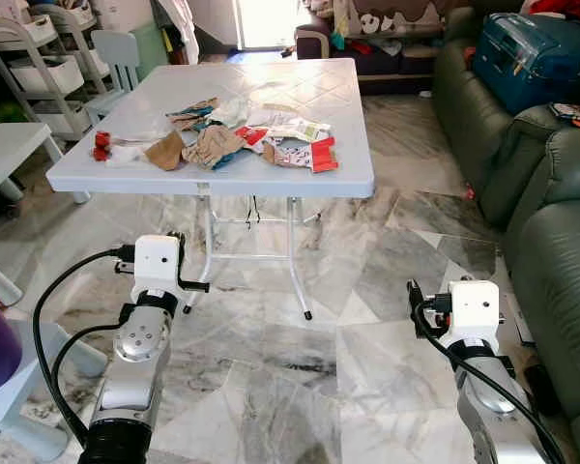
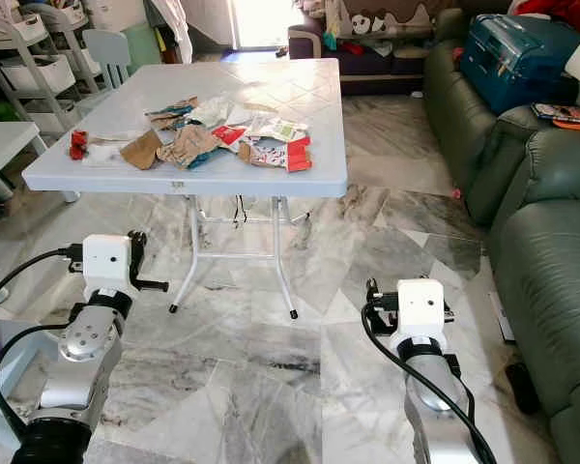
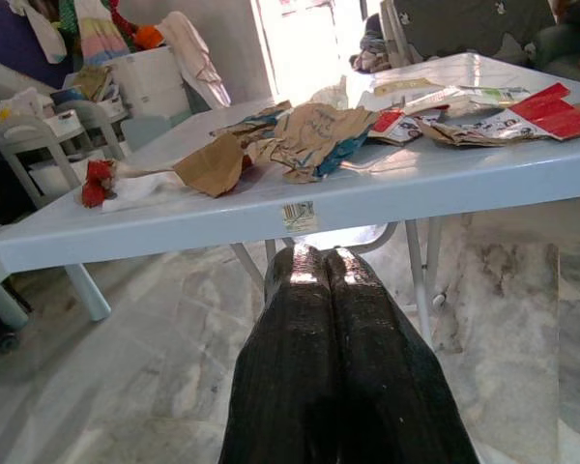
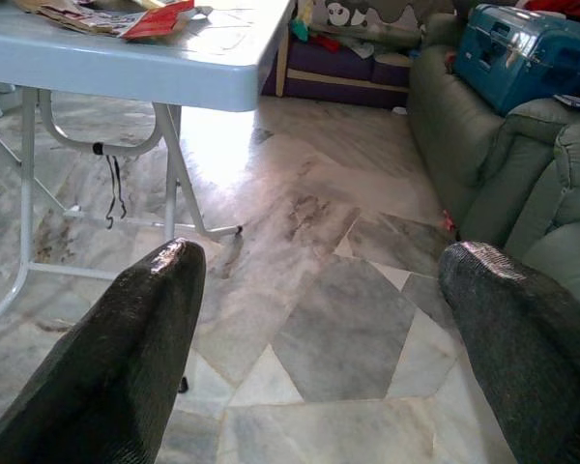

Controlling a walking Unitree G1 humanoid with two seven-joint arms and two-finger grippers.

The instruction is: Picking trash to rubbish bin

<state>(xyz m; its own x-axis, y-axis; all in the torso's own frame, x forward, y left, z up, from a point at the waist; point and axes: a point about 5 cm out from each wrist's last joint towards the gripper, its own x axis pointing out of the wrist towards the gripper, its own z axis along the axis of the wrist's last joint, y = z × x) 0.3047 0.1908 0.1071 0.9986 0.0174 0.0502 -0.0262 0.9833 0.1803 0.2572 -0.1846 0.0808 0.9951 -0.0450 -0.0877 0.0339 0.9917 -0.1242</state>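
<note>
You have nothing picked yet: the trash (image 1: pixel 234 141) lies heaped on the table (image 1: pixel 348 169) ahead, the left gripper (image 3: pixel 329 275) is pressed together in front of its edge, the right gripper (image 4: pixel 319 271) is spread wide over the floor (image 1: pixel 300 377), both empty.

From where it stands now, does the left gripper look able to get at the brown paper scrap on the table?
Probably not yet. The left gripper is shut and in front of the table edge, short of the brown paper scrap. Nothing blocks it; the arm must extend.
</note>
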